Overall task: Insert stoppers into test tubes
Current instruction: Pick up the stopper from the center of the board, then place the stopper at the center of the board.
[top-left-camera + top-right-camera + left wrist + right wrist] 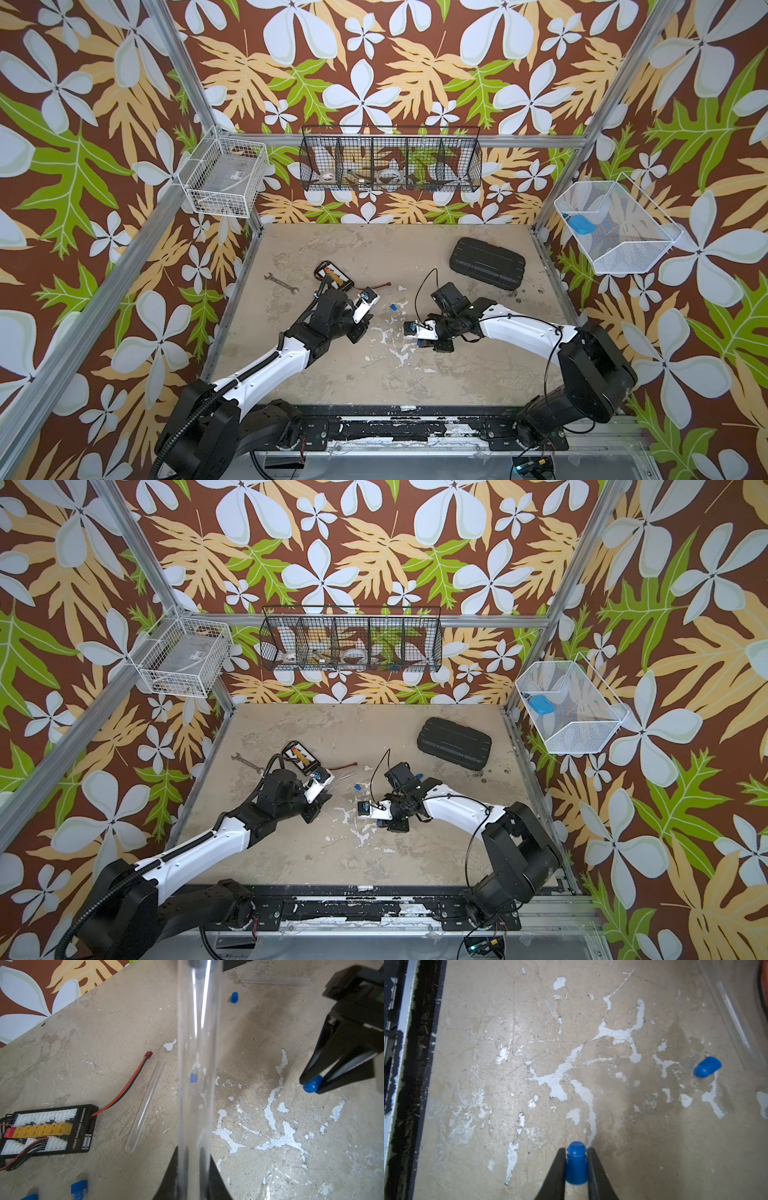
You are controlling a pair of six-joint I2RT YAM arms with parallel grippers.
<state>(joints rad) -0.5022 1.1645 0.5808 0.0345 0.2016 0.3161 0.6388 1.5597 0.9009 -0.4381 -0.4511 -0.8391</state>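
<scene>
Left end effector (193, 1180) clamped on slim clear test tube (195, 1043). Right end effector (576, 1150), apart from it, pinches tiny blue plastic stopper (576, 1169) at tips. Best: line stopper up with tube mouth, push straight, gently.

Held tube (197, 1064) looks clear, spare tube (145, 1105) lies flat on the desk (270, 1167); pinched stopper (576, 1164) is bright blue, loose stopper (707, 1067) lies on its side.

On the desk (374, 374), a wrench (281, 283) lay far left, a charging board (333, 275) just right of it, a case (487, 263) back right. A test tube (145, 1105) lay beside the board's cable (124, 1088); a stopper (392, 307) between left tool (194, 1167) and right tool (576, 1159).
</scene>
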